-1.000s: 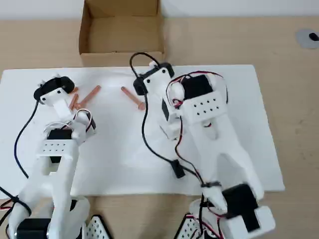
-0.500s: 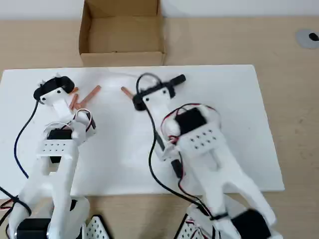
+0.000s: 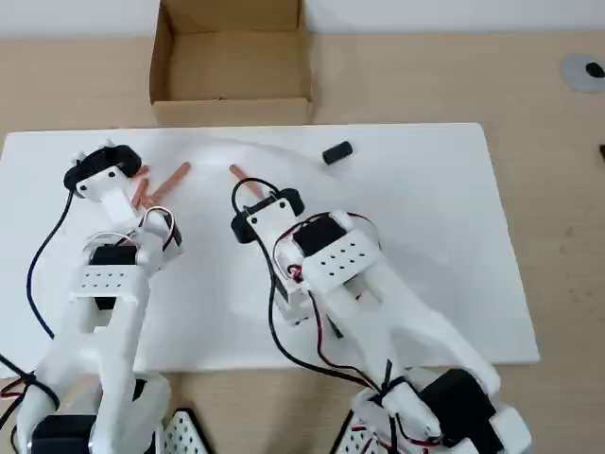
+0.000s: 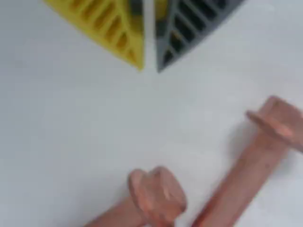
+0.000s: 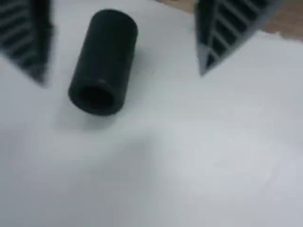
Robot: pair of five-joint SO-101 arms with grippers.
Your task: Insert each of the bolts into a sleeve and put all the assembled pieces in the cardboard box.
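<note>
Sleeve: the black sleeve (image 3: 337,152) lies on its side on the white sheet (image 3: 435,265), near the edge that faces the cardboard box. It is well apart from every bolt. In the right wrist view its open end is turned toward the camera.
Bolts by the left arm: a first bolt (image 4: 158,196) and a second bolt (image 4: 258,163), both copper-coloured, lie loose on the sheet close together. Their heads point toward the fingertips above them.
Third bolt: the third bolt (image 3: 243,179) lies alone on the sheet, between the other two and the sleeve. One end runs under the head of the right arm in the high view.
Cardboard box: the cardboard box (image 3: 227,71) stands open side up on the bare desk (image 3: 558,189), just past the sheet's far edge.
Left pincer: the left pincer (image 4: 150,66) hangs just above the sheet beside the two bolts. Its yellow and grey fingers are drawn nearly together, with only a thin slit between the tips, and grip nothing.
Right pincer: the right pincer (image 5: 122,79) is spread wide and holds nothing. The sleeve lies farther off on the sheet, framed between the two dark fingers and touching neither.
Sheet: it covers the middle of the desk, with both arms reaching over it.
Desk: light wood, with a small grey disc (image 3: 581,72) near its far corner on the right arm's side.
</note>
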